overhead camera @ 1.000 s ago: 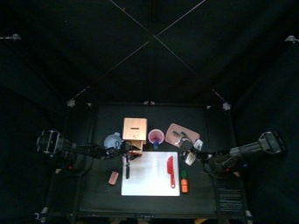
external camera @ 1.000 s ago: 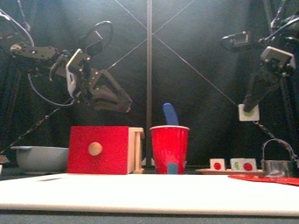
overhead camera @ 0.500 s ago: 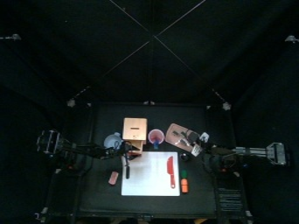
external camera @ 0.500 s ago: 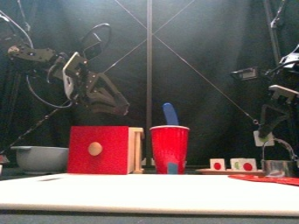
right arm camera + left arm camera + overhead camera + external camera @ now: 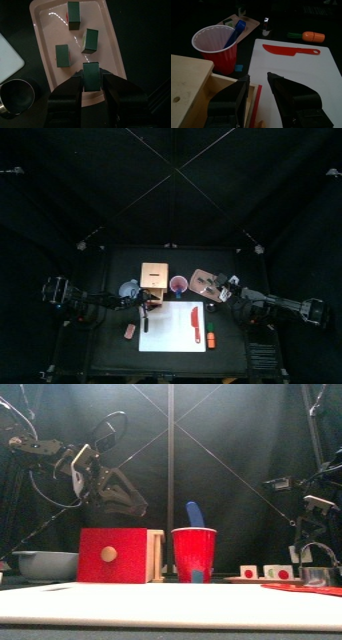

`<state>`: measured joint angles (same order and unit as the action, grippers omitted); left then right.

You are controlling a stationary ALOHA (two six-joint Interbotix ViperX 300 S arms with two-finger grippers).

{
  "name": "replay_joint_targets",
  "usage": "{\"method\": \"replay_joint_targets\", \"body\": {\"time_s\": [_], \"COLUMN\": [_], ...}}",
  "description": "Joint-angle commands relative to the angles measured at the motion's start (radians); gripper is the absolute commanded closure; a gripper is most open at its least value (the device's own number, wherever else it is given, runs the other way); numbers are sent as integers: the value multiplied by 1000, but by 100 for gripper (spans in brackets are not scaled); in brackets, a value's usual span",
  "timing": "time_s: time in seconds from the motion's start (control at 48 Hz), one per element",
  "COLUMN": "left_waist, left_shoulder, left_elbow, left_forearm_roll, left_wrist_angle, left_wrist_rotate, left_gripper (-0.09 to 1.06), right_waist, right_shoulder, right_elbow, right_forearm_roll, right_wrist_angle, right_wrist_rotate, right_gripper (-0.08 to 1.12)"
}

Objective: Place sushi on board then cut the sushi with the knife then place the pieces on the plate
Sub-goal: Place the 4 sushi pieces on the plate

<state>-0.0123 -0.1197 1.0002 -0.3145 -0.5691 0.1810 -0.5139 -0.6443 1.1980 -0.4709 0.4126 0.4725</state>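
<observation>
On pink tray (image 5: 47, 31), three sushi pieces (image 5: 90, 40); fourth in right tool (image 5: 91, 75)

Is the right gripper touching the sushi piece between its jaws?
Touching. The right wrist view shows the right gripper with jaws pressed against both sides of the sushi piece, with no gap, over the pink tray.

Four dark green sushi pieces (image 5: 90, 40). Two toy knives, a red knife (image 5: 290, 50) and a blue knife (image 5: 234, 34). One each of white cutting board (image 5: 298, 85), pink tray (image 5: 45, 35), red cup (image 5: 214, 42), wooden box (image 5: 118, 554), blue-grey bowl (image 5: 47, 564), metal cutter (image 5: 315, 575), orange toy (image 5: 312, 36).
</observation>
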Motion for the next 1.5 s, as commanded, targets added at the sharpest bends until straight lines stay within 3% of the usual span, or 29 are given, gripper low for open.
{"method": "replay_joint_targets", "body": {"time_s": [0.021, 0.542, 0.854, 1.042, 1.312, 1.5], "left_waist": [5, 5, 3, 5, 5, 5], "left_shoulder": [-6, -6, -11, -28, -38, -40], "left_elbow": [-12, -9, -9, -14, -18, -31], "left_forearm_roll": [2, 2, 2, 3, 2, 0], "left_wrist_angle": [-5, -5, -5, -5, -8, -15], "left_wrist_rotate": [0, -2, -2, 0, -5, -5], "left_gripper": [21, 21, 21, 21, 21, 21], "right_waist": [-5, -52, -54, -49, 118, 305], "right_shoulder": [35, 141, 143, 121, 20, 8], "right_elbow": [-23, -40, -46, -81, -204, -255], "right_forearm_roll": [3, -12, -9, -8, 11, 63], "right_wrist_angle": [-3, -14, -8, 34, 92, -23], "right_wrist_rotate": [-2, -5, -2, 2, 5, 8], "right_gripper": [47, 46, 25, 23, 23, 23]}}
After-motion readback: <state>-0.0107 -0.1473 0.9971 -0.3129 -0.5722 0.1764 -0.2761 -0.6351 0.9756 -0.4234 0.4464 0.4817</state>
